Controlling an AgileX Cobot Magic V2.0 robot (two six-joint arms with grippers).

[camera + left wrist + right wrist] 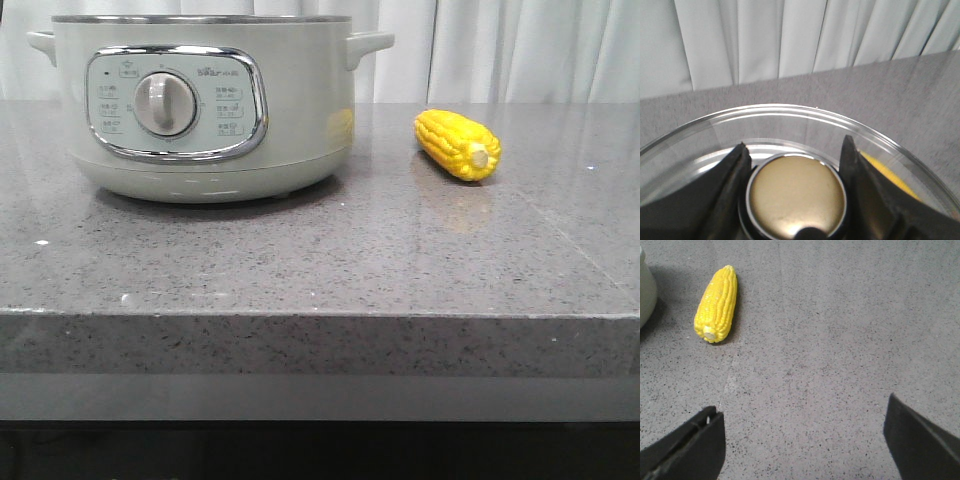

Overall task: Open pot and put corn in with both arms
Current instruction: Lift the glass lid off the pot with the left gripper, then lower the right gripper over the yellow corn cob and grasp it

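Note:
The pot (200,100) stands at the left of the grey counter, its dial panel facing me. Its top edge is visible in the front view. The corn (458,144) lies on the counter to the pot's right, stub end toward me. In the left wrist view my left gripper (795,143) is shut on the round brass-coloured lid knob (796,196) of the glass lid (790,112). Whether the lid rests on the pot I cannot tell. In the right wrist view my right gripper (802,405) is open and empty above the counter, short of the corn (716,304). Neither gripper shows in the front view.
White curtains (500,50) hang behind the counter. The counter's front edge (320,315) runs across the front view. A bit of the pot's side (645,290) shows beside the corn in the right wrist view. A yellow patch (885,172) shows through the glass lid.

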